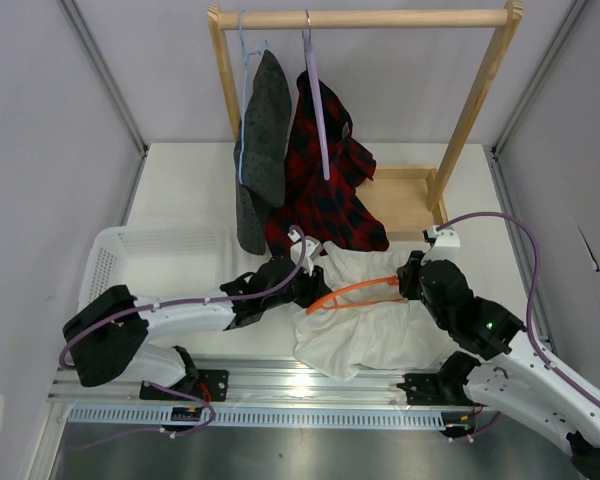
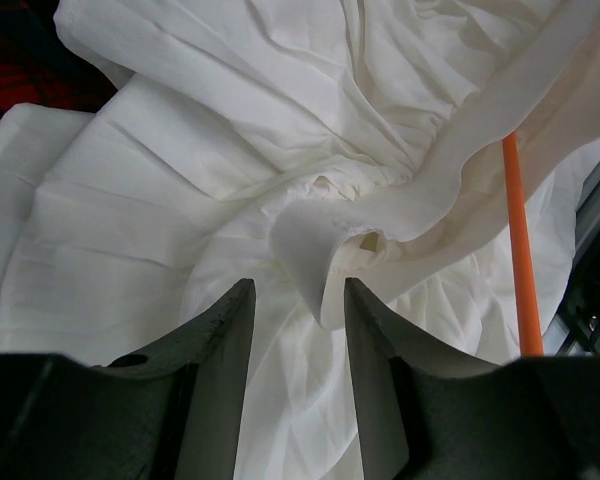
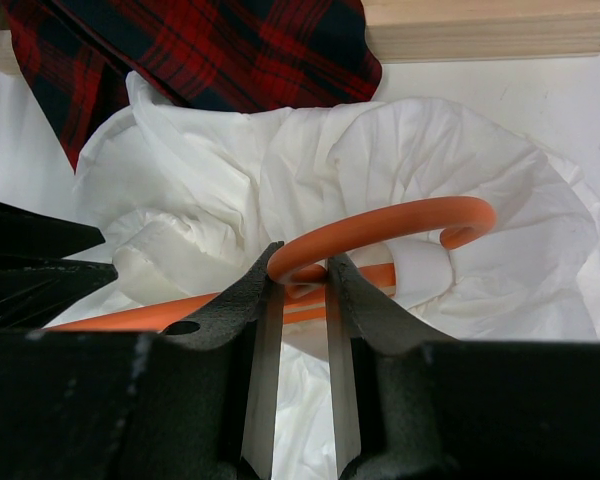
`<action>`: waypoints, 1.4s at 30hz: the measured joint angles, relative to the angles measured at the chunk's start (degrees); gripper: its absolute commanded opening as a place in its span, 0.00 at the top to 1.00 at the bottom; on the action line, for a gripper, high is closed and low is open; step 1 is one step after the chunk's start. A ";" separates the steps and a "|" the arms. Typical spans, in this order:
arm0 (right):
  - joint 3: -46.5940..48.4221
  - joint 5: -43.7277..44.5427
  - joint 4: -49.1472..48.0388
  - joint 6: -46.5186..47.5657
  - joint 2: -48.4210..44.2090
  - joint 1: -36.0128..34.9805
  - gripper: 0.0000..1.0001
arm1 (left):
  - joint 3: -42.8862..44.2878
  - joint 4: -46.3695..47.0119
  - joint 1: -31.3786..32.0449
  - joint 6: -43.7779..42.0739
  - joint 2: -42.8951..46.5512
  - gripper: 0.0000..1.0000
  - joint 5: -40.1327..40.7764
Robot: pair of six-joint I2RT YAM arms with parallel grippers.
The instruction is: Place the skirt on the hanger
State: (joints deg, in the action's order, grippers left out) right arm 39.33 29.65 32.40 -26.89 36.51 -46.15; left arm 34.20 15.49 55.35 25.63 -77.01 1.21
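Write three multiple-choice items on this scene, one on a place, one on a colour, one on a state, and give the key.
1. The skirt is: A) hung up; B) lying on the table between both arms; C) lifted into the air.
2. The hanger in the right gripper is: A) purple; B) blue; C) orange.
3. The left gripper is: A) open over the skirt; B) shut on the hanger; C) out of view.
Key: 1 B, the white fabric spreads over the table; 2 C, an orange hook is pinched in it; 3 A, its jaws stand apart above a fold.
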 measured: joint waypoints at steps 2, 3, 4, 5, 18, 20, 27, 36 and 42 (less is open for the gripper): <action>0.00 0.02 0.00 0.02 0.00 0.02 1.00 | 0.02 0.87 0.02 0.31 -0.96 0.55 -0.04; 0.00 0.02 0.00 0.02 0.00 0.04 1.00 | 0.02 1.20 0.02 0.46 -1.36 0.56 -0.07; 0.00 0.02 0.00 0.02 0.00 0.04 1.00 | 0.07 1.53 0.15 0.57 -1.70 0.57 -0.07; 0.00 0.04 0.00 0.00 0.00 0.04 1.00 | 0.15 1.84 0.22 0.87 -2.10 0.57 -0.09; 0.00 0.42 -0.35 0.46 0.02 0.90 1.00 | 1.29 4.72 1.14 2.12 -6.58 0.99 0.11; 0.00 0.92 -0.76 0.74 0.02 1.31 1.00 | 1.31 4.68 1.16 2.32 -6.43 1.00 0.20; -1.25 1.22 -4.63 1.57 0.68 3.87 1.00 | 1.31 -0.44 0.55 2.64 -0.74 1.00 1.09; -5.77 3.15 -13.73 3.23 1.03 4.39 1.00 | 2.27 -9.88 -3.34 4.59 7.67 1.00 -0.59; -7.08 5.03 -16.74 3.69 1.86 4.42 1.00 | 4.50 -16.39 -4.13 4.59 10.32 1.00 -2.25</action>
State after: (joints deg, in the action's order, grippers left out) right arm 32.25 34.68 15.66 -23.20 38.37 -41.74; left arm 38.70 -0.91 51.22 30.22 -66.70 -1.04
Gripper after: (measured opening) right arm 0.207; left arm 0.008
